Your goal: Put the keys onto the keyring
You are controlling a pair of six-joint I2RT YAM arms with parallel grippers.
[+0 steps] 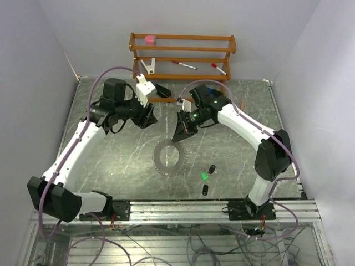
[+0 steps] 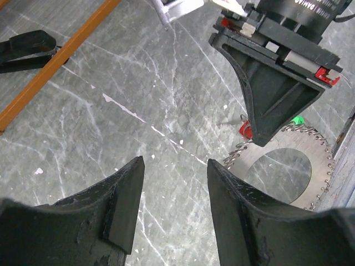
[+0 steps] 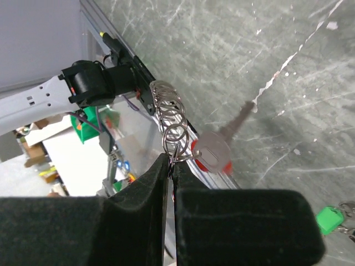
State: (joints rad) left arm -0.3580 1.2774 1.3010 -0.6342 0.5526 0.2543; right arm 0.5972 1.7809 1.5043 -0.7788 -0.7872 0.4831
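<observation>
Pinching the keyring (image 3: 169, 117) rim, right hand (image 3: 171, 163) is clamped shut. Left hand (image 2: 176, 166) hangs open, empty; I'd nudge the red key (image 3: 213, 151) on slowly.

Open tabletop (image 1: 105, 160) lies at lower left. At centre the left gripper (image 1: 148, 117), right gripper (image 1: 179, 135) and keyring (image 1: 160, 160) crowd together. A wooden rack (image 1: 183, 52) bars the top; loose keys (image 1: 204, 176) dot lower right.

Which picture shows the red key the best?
The right wrist view. There the red key sits big but blurred in the middle, right beside the keyring coils that the right gripper pinches. The left wrist view shows only a small red bit behind that gripper. In the top view I cannot spot it.
</observation>
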